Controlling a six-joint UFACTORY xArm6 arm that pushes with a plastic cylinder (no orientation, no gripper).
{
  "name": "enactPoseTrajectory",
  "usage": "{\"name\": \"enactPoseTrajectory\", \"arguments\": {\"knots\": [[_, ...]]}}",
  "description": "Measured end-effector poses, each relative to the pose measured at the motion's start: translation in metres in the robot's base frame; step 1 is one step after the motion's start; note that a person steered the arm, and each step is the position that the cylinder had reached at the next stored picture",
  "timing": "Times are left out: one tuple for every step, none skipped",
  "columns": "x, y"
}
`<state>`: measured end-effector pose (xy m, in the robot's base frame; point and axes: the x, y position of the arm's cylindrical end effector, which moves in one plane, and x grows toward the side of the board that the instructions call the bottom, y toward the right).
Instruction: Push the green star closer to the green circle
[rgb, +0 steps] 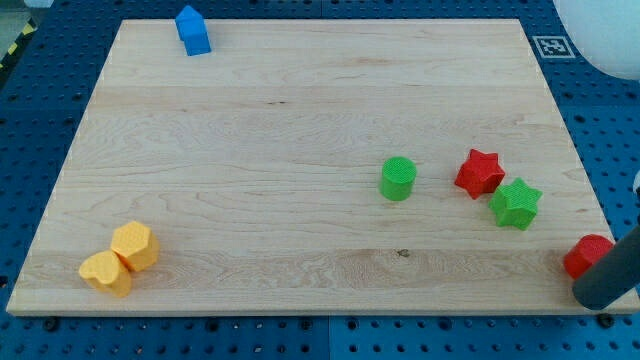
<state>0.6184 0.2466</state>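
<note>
Clearly no jaws, my tip (603, 297) touching red block (587, 255), green star (515, 203) apart.

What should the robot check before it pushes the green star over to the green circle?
1. Green star found, at the view's right: ok.
2. Green circle found, to the star's left: ok.
3. Path between them clear: not ok, the red star sits just up-left of the green star, close beside it.
4. My tip in view: ok, at the bottom right edge.
5. Tip behind the star for a leftward push: not ok, it is lower right, next to a red block.
6. Tip touching the red block: cannot tell.
</note>
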Motion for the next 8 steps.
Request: {"name": "enactPoseTrajectory", "arguments": {"knots": [[0.000,-0.026],[0.000,-0.070],[-0.016,-0.092],[-0.044,-0.087],[-0.044,-0.087],[-0.044,-0.089],[-0.044,-0.117],[-0.044,-0.165]]}}
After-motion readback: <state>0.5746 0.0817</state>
